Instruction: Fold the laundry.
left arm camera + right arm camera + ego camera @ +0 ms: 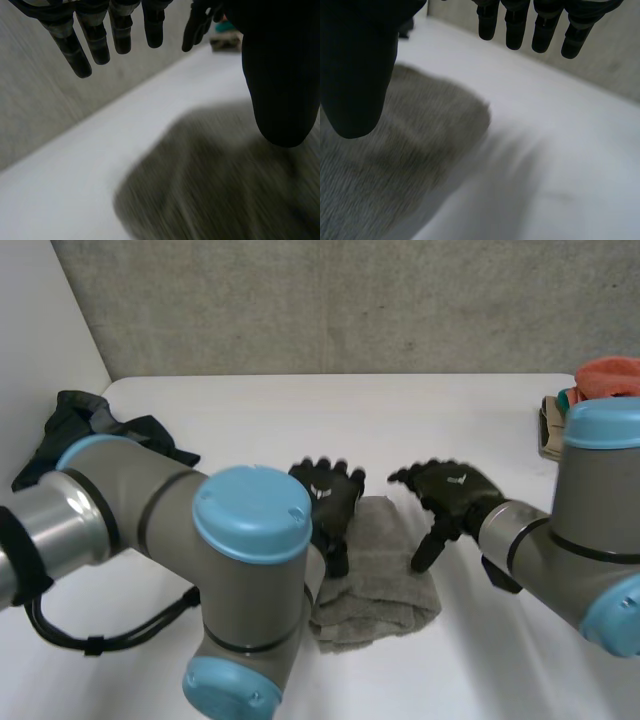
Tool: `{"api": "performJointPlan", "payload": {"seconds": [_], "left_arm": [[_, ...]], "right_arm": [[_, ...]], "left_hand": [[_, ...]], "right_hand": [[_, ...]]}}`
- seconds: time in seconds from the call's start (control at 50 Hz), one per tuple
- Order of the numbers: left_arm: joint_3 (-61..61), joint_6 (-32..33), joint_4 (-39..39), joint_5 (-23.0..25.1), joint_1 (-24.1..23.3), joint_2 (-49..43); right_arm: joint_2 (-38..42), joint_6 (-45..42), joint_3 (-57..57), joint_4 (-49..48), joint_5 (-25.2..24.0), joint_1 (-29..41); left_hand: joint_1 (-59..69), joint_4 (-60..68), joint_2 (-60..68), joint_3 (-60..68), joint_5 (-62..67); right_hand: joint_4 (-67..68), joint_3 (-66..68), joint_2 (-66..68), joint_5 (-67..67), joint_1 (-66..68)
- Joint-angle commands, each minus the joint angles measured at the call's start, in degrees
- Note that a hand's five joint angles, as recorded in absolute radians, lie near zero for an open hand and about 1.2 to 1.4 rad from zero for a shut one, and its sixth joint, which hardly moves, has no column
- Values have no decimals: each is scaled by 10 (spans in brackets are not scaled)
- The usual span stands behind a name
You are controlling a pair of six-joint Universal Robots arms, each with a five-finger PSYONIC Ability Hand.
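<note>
Head view: left arm hides part of towel; left hand and right hand spread, empty.

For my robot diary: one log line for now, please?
left hand: open | right hand: open | both: above grey towel | holding: nothing

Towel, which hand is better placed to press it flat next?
Left, probably: the left hand hangs open over the towel, while the right hand, also open, sits at its edge, mostly above bare table.
</note>
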Motion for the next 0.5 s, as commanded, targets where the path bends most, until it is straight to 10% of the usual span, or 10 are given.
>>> {"api": "performJointPlan", "payload": {"seconds": [0.02,0.32,0.5], "left_arm": [[-27,1,-39,-39,-2,-14],[-78,17,-38,-31,23,15],[-8,18,-36,138,71,106]], "right_arm": [[92,-12,-40,51,-11,4],[36,-162,31,-49,27,11],[-85,-224,161,-163,31,67]], "left_hand": [[-8,-12,-16,-16,-24],[1,-4,-8,-8,-16],[-8,-12,-16,-16,-24]], "right_hand": [[-20,-21,-23,-25,-29],[-20,-21,-23,-25,-29],[-20,-21,-23,-25,-29]]}}
